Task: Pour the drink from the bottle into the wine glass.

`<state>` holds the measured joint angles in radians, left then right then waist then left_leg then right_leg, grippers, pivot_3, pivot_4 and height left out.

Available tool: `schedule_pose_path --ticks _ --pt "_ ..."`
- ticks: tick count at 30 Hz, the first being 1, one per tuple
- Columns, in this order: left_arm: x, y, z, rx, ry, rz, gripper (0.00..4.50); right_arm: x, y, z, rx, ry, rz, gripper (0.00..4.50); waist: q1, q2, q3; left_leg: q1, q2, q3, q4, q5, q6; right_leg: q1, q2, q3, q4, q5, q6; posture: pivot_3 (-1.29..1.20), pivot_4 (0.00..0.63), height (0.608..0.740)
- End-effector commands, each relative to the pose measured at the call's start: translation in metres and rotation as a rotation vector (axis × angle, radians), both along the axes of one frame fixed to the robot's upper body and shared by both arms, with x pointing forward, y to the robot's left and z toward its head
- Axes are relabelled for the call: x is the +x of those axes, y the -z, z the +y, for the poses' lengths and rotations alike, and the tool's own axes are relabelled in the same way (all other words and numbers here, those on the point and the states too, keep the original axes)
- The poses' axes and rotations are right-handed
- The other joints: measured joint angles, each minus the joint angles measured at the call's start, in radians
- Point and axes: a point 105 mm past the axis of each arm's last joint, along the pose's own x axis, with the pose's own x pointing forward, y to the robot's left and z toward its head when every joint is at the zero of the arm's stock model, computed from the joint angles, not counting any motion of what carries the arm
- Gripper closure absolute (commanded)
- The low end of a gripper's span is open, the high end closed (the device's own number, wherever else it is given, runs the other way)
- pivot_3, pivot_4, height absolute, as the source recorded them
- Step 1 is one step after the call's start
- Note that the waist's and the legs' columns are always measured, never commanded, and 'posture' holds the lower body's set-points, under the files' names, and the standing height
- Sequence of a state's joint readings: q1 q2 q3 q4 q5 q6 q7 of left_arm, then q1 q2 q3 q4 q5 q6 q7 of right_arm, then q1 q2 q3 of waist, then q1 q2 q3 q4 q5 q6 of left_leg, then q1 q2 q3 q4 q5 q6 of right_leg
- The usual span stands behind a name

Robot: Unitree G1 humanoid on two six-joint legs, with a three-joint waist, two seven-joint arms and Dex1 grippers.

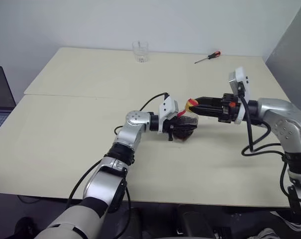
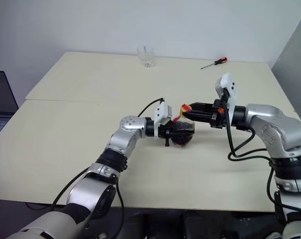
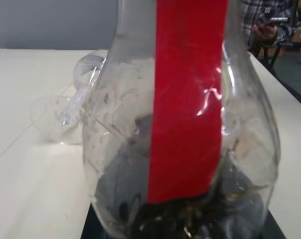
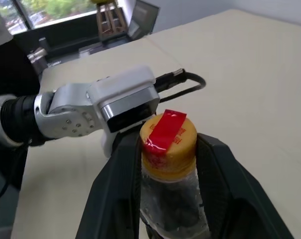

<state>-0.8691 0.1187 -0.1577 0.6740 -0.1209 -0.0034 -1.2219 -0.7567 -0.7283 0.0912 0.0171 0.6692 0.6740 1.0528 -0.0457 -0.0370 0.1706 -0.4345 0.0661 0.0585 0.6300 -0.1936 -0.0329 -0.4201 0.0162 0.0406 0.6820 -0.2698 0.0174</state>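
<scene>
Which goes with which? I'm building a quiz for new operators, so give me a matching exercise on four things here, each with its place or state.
Things:
1. bottle
2. cap
3. tumbler
4. screwdriver

Places or states:
A. lying near the far right corner of the table
B. between the fingers of the right gripper
C. standing upright at the table's far edge
D. held in the left gripper, with dark drink at the bottom

Pairs: 1-D, 2-B, 3-C, 4-A
</scene>
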Motion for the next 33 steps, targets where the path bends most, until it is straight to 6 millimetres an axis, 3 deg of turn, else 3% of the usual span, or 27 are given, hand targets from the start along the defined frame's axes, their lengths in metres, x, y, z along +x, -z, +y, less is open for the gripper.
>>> schedule_pose_path --ticks 1,5,10,14,18,22,27,30,33 --pt "-0.011 -0.019 -0.012 -0.033 0.078 -0.070 3.49 0.007 -0.013 -0.007 -0.060 -0.021 -0.109 3.26 0.008 0.000 0.000 0.000 0.000 0.000 0.000 0.000 0.000 0.000 0.000 0.000 -0.001 0.000 0.000 0.00 0.150 0.740" --pt "-0.010 -0.017 -0.012 -0.029 0.072 -0.074 3.49 0.004 -0.023 -0.012 -0.057 0.007 -0.115 3.26 0.017 0.000 0.000 -0.001 -0.001 0.001 0.000 0.000 0.000 0.000 -0.002 0.000 -0.001 0.001 -0.003 0.00 0.150 0.740" --pt "-0.011 -0.014 -0.015 -0.028 0.083 -0.070 3.49 -0.018 -0.031 -0.023 -0.036 0.038 -0.101 1.51 0.029 0.000 0.000 -0.002 -0.001 0.001 0.000 0.000 0.000 0.000 -0.002 0.000 -0.002 0.002 -0.004 0.00 0.150 0.740" --pt "-0.014 -0.012 -0.020 -0.030 0.103 -0.068 3.49 -0.031 -0.055 -0.039 0.079 0.173 -0.175 0.06 0.029 0.000 0.000 -0.001 -0.001 0.001 0.001 0.000 0.000 0.000 -0.002 0.000 -0.001 0.002 -0.004 0.00 0.150 0.740" --pt "-0.015 -0.012 -0.023 -0.035 0.107 -0.067 3.49 -0.043 -0.059 -0.057 0.159 0.371 -0.211 0.00 0.028 0.000 0.000 -0.001 -0.001 0.000 0.000 0.000 0.000 0.001 -0.002 -0.001 0.000 0.002 -0.003 0.00 0.150 0.740" --pt "-0.011 -0.011 -0.021 -0.026 0.087 -0.081 3.49 -0.049 -0.058 -0.058 0.162 0.631 -0.261 0.00 0.016 0.001 0.000 -0.001 -0.001 0.000 0.001 0.000 0.000 0.000 -0.002 0.000 0.001 0.000 0.000 0.00 0.150 0.740" --pt "-0.006 -0.010 -0.021 -0.018 0.067 -0.090 3.49 -0.070 -0.054 -0.029 0.217 0.710 -0.271 0.00 0.013 0.001 0.000 0.000 -0.001 -0.001 0.000 0.000 0.000 0.000 -0.002 0.001 0.002 -0.001 0.001 0.00 0.150 0.740" --pt "-0.003 -0.007 -0.025 0.016 0.062 -0.125 3.49 -0.070 -0.040 -0.008 0.227 0.811 -0.231 0.00 0.013 0.001 0.000 0.000 -0.001 0.000 0.000 0.000 0.000 0.001 -0.002 0.001 0.000 0.000 0.001 0.00 0.150 0.740" --pt "0.001 -0.012 -0.029 0.002 0.053 -0.126 3.49 -0.065 -0.027 -0.004 0.231 0.932 -0.157 0.00 0.015 0.001 0.000 -0.001 -0.001 -0.002 0.000 0.000 0.000 0.000 -0.002 0.002 0.001 0.000 0.001 0.00 0.150 0.740"
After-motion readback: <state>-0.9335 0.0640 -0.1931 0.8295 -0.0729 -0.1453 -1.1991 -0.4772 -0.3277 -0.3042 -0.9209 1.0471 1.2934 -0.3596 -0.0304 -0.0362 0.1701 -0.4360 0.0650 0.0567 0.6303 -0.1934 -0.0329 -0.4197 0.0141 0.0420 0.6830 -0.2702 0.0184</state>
